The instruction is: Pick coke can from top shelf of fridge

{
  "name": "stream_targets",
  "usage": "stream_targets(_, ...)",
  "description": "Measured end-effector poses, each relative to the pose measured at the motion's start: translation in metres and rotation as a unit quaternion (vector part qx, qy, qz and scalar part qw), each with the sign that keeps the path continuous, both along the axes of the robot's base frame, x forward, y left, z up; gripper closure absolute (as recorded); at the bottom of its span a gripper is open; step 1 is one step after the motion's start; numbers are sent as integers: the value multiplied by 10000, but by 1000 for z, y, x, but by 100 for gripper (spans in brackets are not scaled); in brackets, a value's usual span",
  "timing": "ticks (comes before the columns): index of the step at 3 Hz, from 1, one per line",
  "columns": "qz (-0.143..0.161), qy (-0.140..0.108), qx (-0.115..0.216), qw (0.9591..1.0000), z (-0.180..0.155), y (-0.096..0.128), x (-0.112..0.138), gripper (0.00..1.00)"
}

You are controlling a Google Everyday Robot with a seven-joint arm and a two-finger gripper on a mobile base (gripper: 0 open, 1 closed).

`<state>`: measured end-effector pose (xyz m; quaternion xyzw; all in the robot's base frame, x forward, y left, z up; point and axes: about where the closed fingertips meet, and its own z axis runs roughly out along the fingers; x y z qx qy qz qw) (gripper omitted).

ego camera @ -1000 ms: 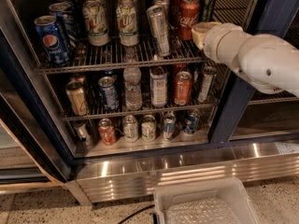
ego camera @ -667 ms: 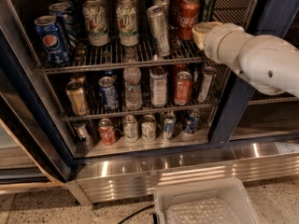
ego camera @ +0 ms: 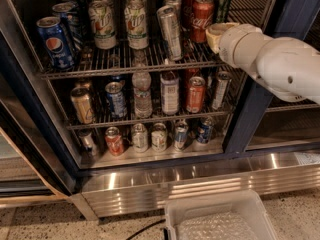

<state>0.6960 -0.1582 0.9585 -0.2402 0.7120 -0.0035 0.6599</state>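
The red coke can (ego camera: 202,18) with white script stands upright at the right of the top shelf (ego camera: 125,64), a silvery wire rack in the fridge (ego camera: 250,114). More red cans stand behind it. My white arm reaches in from the right. The gripper (ego camera: 214,34) is at the arm's beige tip, just right of the coke can's lower half and very close to it. The arm covers its fingers.
A slim silver can (ego camera: 170,31) leans just left of the coke can. Green-and-white cans (ego camera: 102,24) and blue Pepsi cans (ego camera: 55,41) fill the shelf's left. Lower shelves hold cans and bottles. A white bin (ego camera: 220,219) sits on the floor before the steel base (ego camera: 200,179).
The arm's tip has stayed in about the same place, but the gripper has opened wider. The cans have not moved.
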Motion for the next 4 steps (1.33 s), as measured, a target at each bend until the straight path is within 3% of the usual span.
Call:
stream_targets(1, 0, 0, 0, 10000, 0, 0, 0, 49)
stream_targets(2, 0, 0, 0, 10000, 0, 0, 0, 68)
stream_targets(3, 0, 0, 0, 10000, 0, 0, 0, 79)
stream_targets(4, 1, -1, 0, 10000, 0, 0, 0, 74)
